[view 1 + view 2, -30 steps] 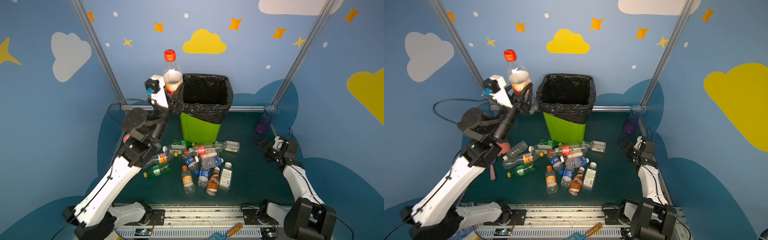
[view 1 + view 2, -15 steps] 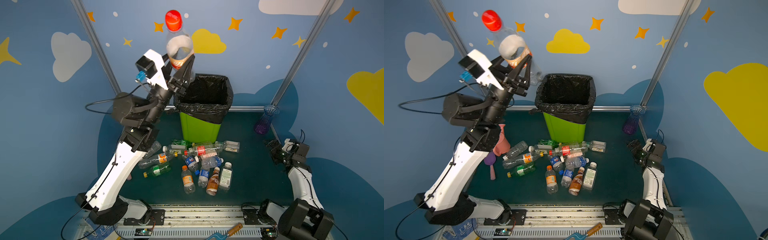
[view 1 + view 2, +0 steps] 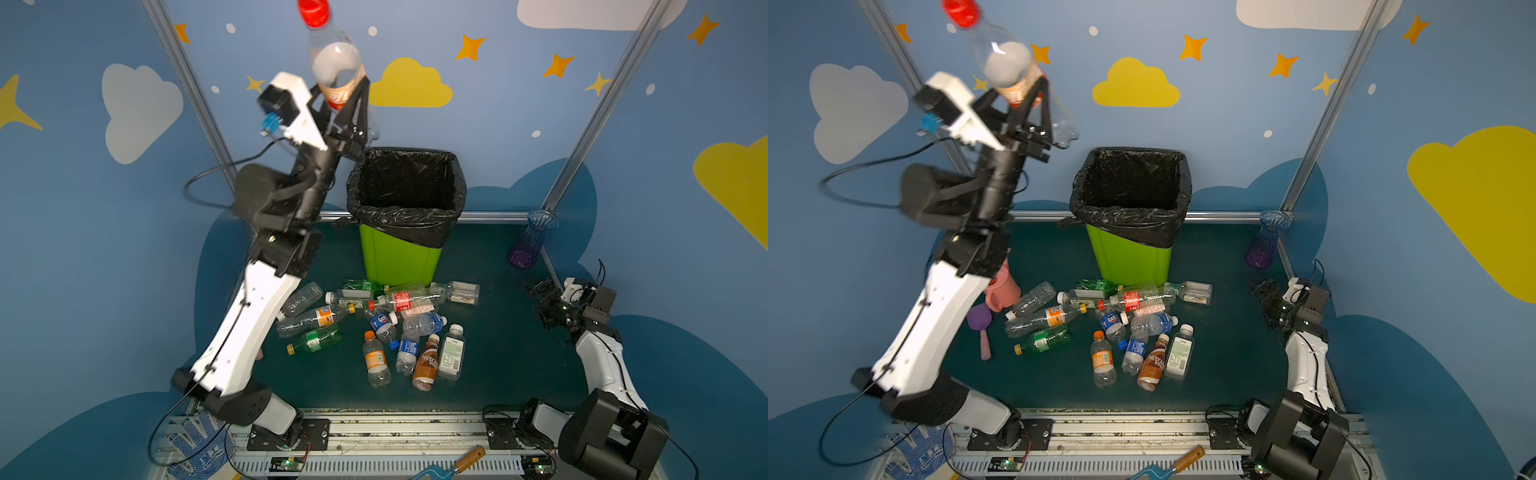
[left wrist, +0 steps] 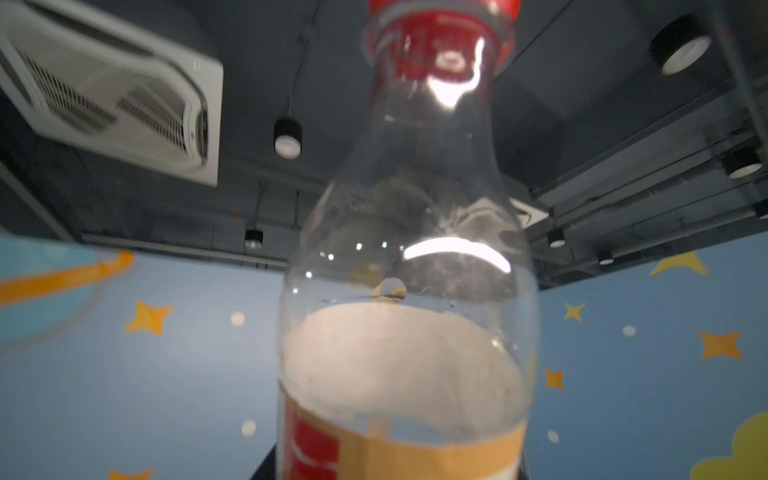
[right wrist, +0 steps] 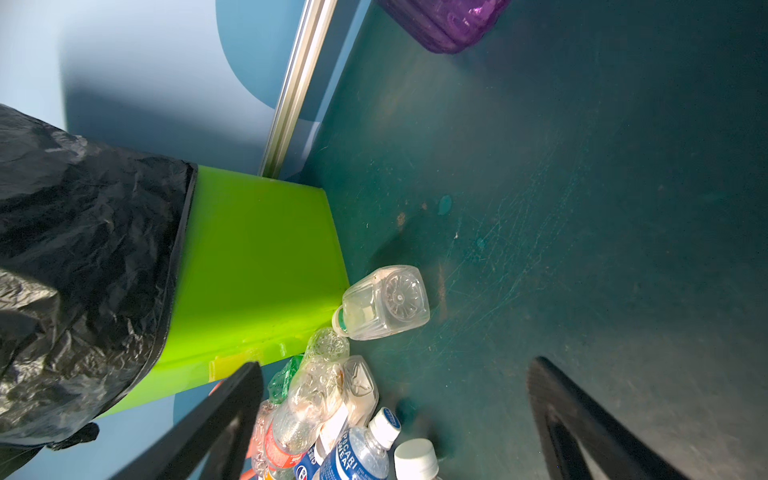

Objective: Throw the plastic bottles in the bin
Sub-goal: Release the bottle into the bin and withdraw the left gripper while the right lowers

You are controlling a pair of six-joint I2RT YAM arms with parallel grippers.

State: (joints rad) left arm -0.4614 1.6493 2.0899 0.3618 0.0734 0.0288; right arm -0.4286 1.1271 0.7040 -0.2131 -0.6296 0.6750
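The lime-green bin [image 3: 399,257], its rim wrapped in a black liner [image 3: 407,216], stands at the back of the table [image 3: 498,365] with its mouth open; in both top views only dark bag shows inside. The other plastic bottles [image 3: 386,328] lie in a loose heap on the table directly in front of the bin, the nearest ones at its base. The left gripper [image 3: 343,83] hangs high, above rim level and to the left of the bin, not over the mouth. The right gripper [image 5: 395,363] sits low on the bin's right, well apart from it, jaws spread wide and empty. The step in hand looks like the carry before the drop. To do it well, the load should come across until it hangs squarely over the bin's mouth before the jaws part. A release from here would likely send it down outside the bin's left wall or off the rim. The red-capped bottle [image 3: 334,62] sits between the left jaws, which are closed on it across the orange label [image 3: 338,97], though how firmly cannot be told. It is tilted: the clear shoulder and cap [image 3: 313,12] rise well above the fingertips and lean away from the bin, while the base pokes out below the fingers on the bin's side.
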